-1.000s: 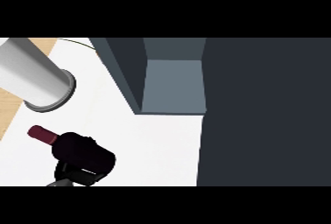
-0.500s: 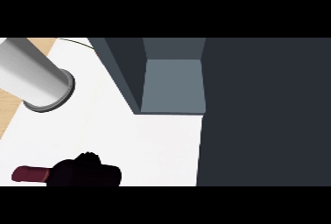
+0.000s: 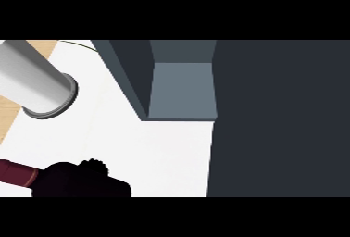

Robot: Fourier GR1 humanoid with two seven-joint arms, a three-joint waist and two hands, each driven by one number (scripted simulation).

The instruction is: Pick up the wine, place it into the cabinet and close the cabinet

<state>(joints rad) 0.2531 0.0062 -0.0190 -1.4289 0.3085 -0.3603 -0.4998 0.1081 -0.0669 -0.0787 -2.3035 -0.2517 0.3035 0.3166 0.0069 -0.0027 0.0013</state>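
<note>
The wine bottle (image 3: 15,173) shows as a black body with a dark red end sticking out to the left at the view's lower left. My left hand (image 3: 78,181) is curled round the bottle and is partly hidden behind it. The hand is low over the white counter (image 3: 160,152), close to the view's lower edge. The grey cabinet (image 3: 181,90) stands open at the top centre, up and to the right of the hand and well apart from it. My right hand does not show.
A large dark panel (image 3: 280,120) fills the right side beside the cabinet opening. A white cylinder (image 3: 34,85) lies at the upper left. A wooden strip (image 3: 8,125) runs along the counter's left edge.
The hand with the bottle has dropped from mid-left toward the lower edge. The bottle's red end now points left and sits nearer the left edge.
</note>
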